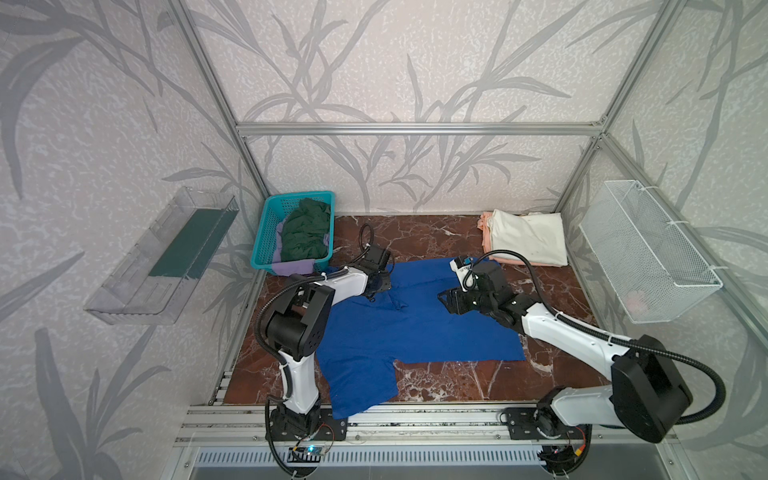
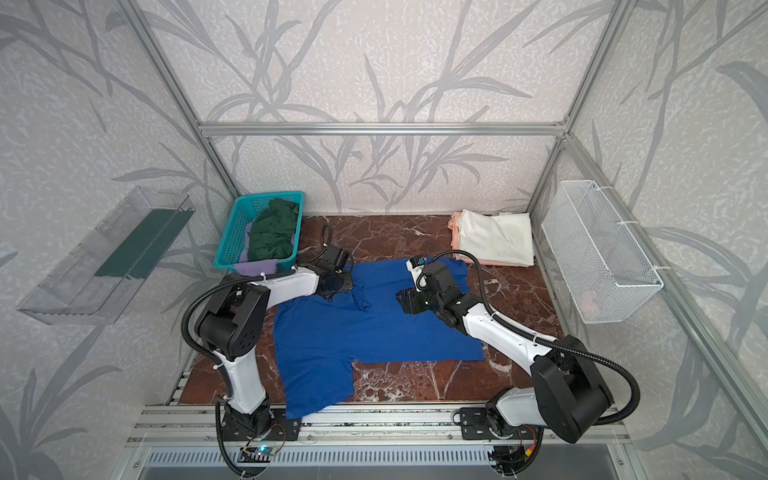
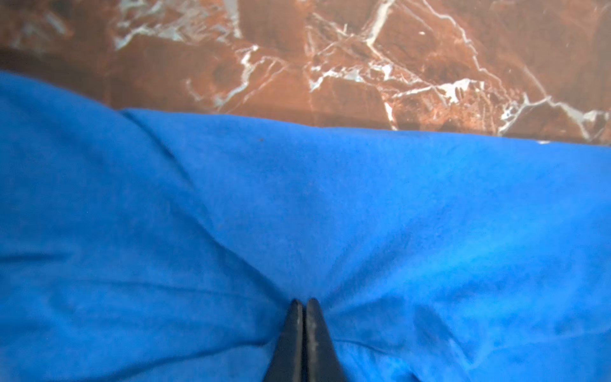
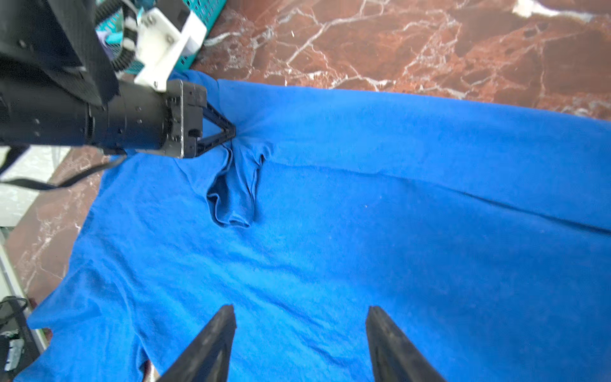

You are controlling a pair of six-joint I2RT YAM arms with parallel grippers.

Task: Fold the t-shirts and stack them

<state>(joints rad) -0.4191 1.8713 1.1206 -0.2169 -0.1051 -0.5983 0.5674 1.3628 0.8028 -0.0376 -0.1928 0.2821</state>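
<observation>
A royal blue t-shirt (image 1: 415,328) (image 2: 374,332) lies spread on the marble table, one sleeve hanging over the front rail. My left gripper (image 1: 374,297) (image 2: 330,296) (image 3: 304,301) is shut on a pinch of this shirt near its far left edge, and the cloth (image 4: 238,185) bunches in a fold below the tips. My right gripper (image 1: 442,299) (image 2: 401,299) (image 4: 301,314) hovers open over the shirt's middle with nothing between its fingers. A dark green tee (image 1: 305,235) and a lavender one (image 1: 291,268) sit in the teal basket (image 1: 266,232). A folded cream tee (image 1: 528,239) rests on a peach one (image 1: 484,237) at the back right.
A white wire basket (image 1: 648,249) hangs on the right wall and a clear plastic tray (image 1: 166,257) on the left wall. Aluminium rails (image 1: 415,415) run along the table's front edge, with both arm bases on them. Bare marble (image 1: 457,382) shows in front of the shirt.
</observation>
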